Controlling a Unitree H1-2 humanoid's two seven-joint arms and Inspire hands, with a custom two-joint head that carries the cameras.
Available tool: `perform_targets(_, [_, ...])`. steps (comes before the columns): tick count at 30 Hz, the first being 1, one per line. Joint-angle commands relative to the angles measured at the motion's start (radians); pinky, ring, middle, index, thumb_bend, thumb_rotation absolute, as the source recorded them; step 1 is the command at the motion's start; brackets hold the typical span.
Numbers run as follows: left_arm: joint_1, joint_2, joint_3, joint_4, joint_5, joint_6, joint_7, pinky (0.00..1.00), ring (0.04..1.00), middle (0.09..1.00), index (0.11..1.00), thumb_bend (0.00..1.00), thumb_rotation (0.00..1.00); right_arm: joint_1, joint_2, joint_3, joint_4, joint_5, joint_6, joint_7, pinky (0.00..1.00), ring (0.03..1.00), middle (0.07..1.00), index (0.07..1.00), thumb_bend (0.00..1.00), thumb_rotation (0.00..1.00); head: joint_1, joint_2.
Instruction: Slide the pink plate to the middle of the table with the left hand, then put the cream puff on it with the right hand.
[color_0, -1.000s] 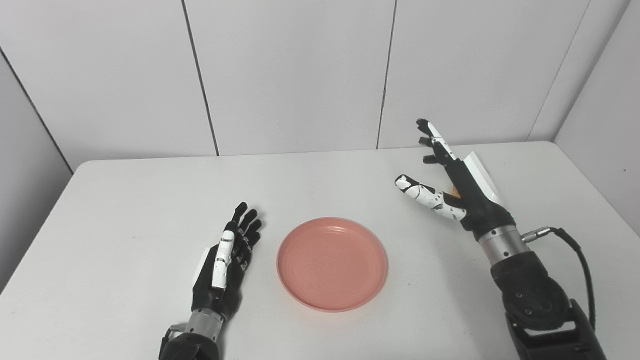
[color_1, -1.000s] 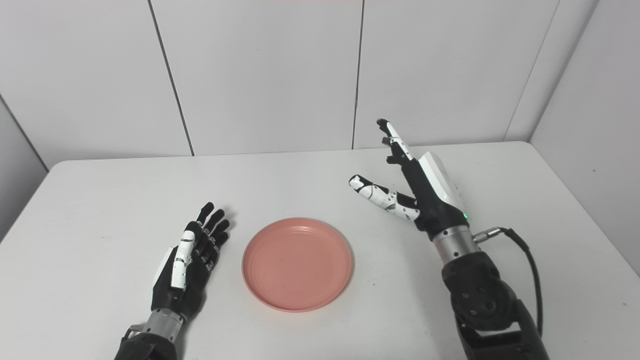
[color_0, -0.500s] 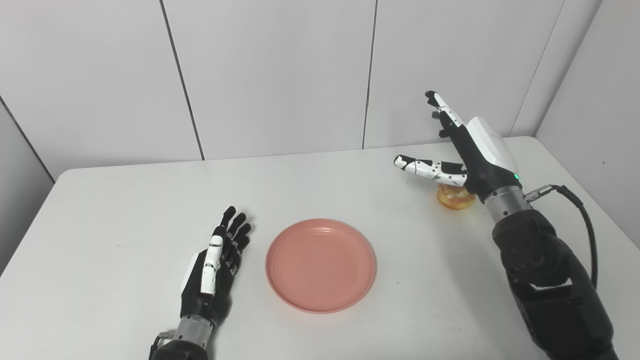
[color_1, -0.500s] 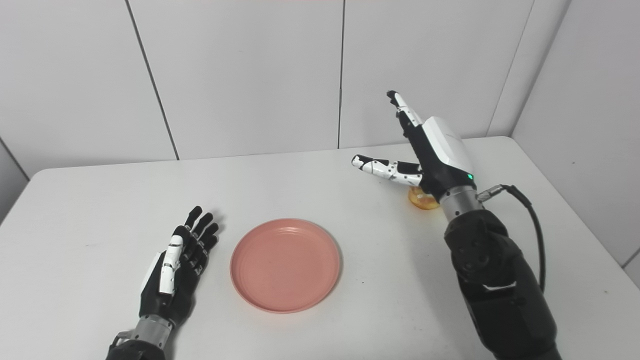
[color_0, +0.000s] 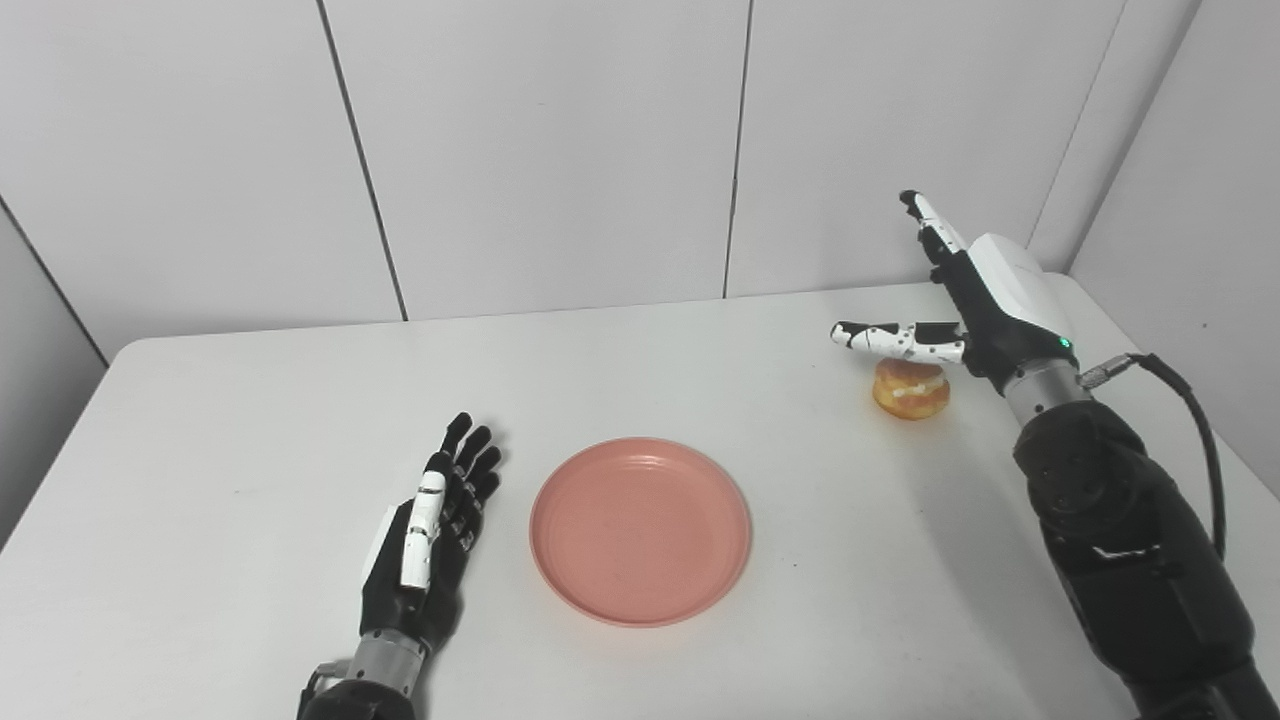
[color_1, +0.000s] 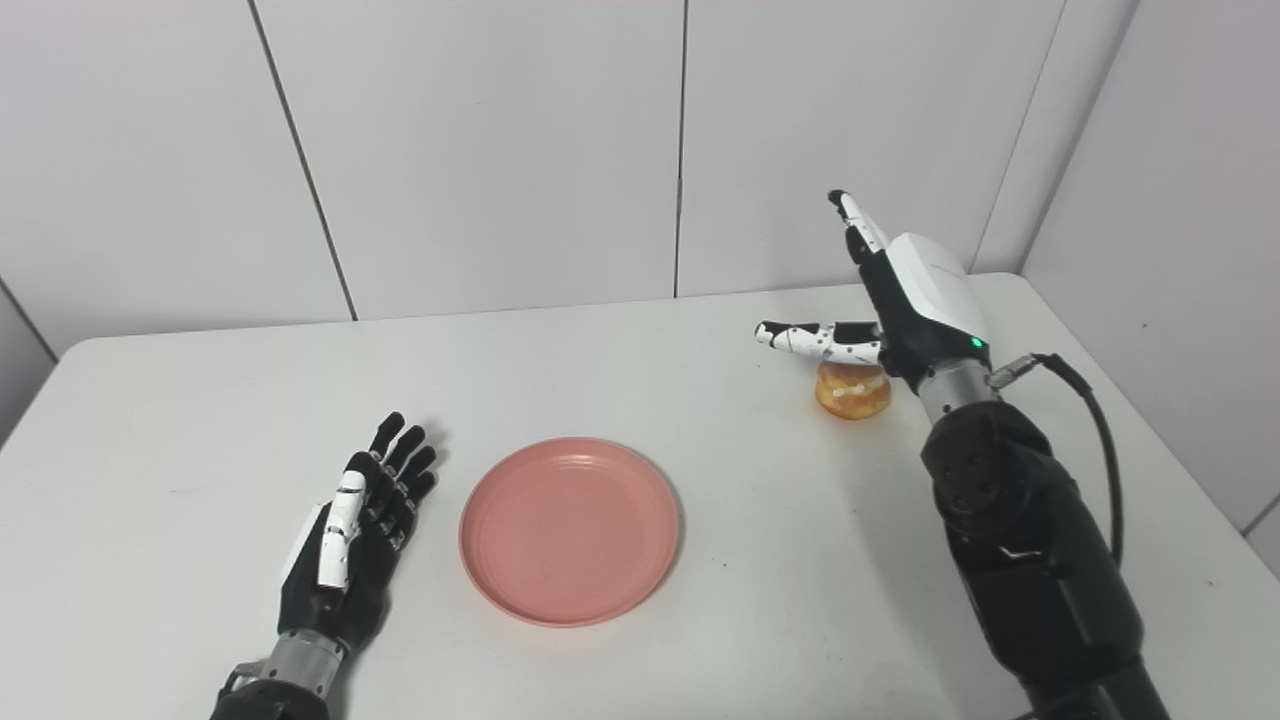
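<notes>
Plate sits near the middle of the table, flat and bare, so the sliding step looks done. Left hand lies just beside the plate's left rim, fingers straight and together, holding nothing and not touching it.

Puff rests on the table well to the right of the plate, toward the far right corner. Right hand hangs over it, spread wide: the thumb reaches out to the left above the puff, the other fingers point up and away. It grips nothing, and I cannot tell whether the thumb brushes the top of the puff or clears it.

The step in hand, then, is the reach for the puff. Next, the right hand needs to drop and turn so that thumb and fingers come down on opposite sides of the puff, then close gently; it looks soft and filled, so a hard squeeze could crush it. After that comes a lift and a carry left to the plate.
</notes>
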Motion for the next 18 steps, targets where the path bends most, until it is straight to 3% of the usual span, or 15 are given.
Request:
perform_targets(1, [0.062, 0.03, 0.016, 0.083, -0.004, 0.022, -0.007, 1.0, 0.979, 0.987, 0.982, 0.39, 1.0, -0.064, -0.036, 0.0, -0.018, -0.027, 0.041, 0.016, 0.73, 0.913, 0.986, 0.983, 0.78, 0.53, -0.002, 0.002])
perform_targets(18, [0.06, 0.039, 0.016, 0.085, -0.006, 0.017, -0.006, 1.0, 0.97, 0.978, 0.978, 0.38, 1.0, -0.115, -0.088, 0.021, 0.098, -0.019, 0.035, 0.029, 0.7, 0.909, 0.997, 1.0, 0.83, 0.39, -0.012, 0.008])
